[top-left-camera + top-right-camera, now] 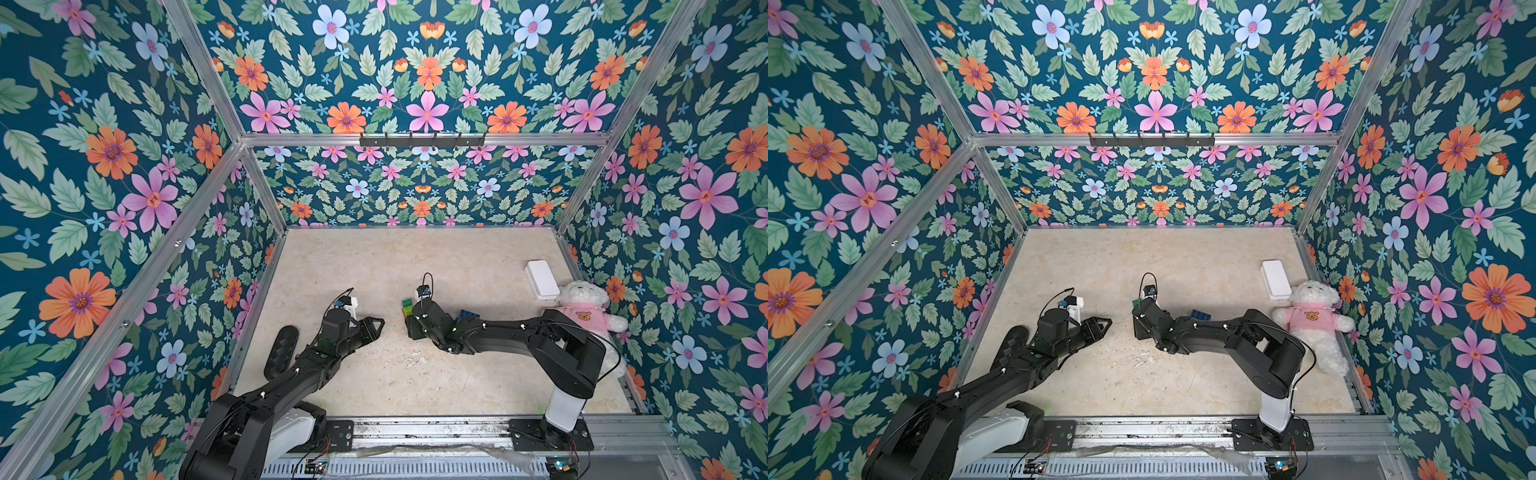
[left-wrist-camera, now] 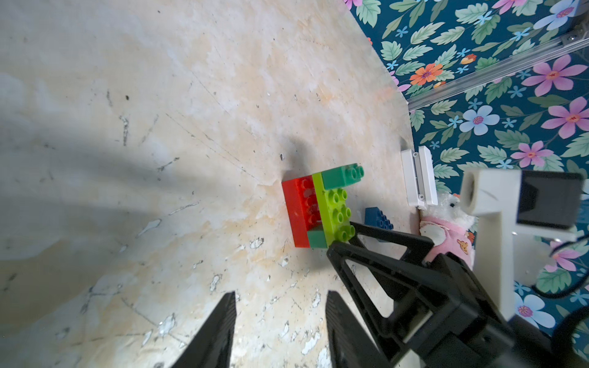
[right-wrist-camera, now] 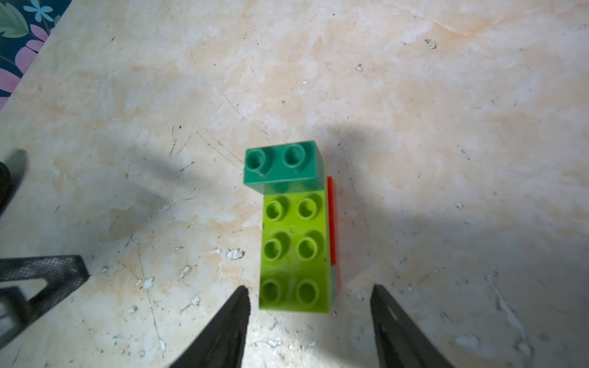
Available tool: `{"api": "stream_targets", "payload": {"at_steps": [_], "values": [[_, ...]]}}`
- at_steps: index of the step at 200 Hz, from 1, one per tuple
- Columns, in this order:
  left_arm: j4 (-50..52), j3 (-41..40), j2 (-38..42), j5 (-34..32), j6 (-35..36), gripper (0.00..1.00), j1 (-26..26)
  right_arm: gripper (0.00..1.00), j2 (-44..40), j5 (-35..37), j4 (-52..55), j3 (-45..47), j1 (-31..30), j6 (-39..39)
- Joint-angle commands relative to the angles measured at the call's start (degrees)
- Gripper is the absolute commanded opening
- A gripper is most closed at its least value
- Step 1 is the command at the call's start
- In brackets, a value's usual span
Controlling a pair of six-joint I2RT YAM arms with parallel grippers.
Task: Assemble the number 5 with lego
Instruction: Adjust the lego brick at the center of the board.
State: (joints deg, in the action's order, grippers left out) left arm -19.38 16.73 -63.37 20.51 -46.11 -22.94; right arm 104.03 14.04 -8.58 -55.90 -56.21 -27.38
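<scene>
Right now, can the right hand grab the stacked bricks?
Probably yes. The right hand is open, one end of the stacked bricks looks to lie between its fingers, and nothing blocks it. The left hand sits apart, open and empty.

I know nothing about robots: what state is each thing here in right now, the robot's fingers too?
Brick stack (red, lime-green, dark-green): joined, studs up, unheld.
Blue brick: loose, apart from the stack.
White box: shut, lying flat.
Teddy bear: lying by the wall.
Left fingers: open, empty.
Right fingers: open, empty, over the stack's end.
</scene>
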Motion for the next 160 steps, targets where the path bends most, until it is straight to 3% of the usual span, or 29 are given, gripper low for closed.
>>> {"api": "stream_targets", "payload": {"at_steps": [1,128,160], "values": [[-1.4,-0.3,-0.2,0.8,0.7,0.49,0.4,0.59,0.6,1.4,0.9,-0.7,0.0,0.6],[-2.3,-1.3,-0.5,1.6,0.5,0.48,1.6,0.36,1.9,-0.5,0.7,-2.5,0.1,1.3],[-2.6,-1.3,-1.0,1.8,0.4,0.48,1.7,0.34,0.7,-5.1,-3.1,0.3,2.2,-1.3]]}}
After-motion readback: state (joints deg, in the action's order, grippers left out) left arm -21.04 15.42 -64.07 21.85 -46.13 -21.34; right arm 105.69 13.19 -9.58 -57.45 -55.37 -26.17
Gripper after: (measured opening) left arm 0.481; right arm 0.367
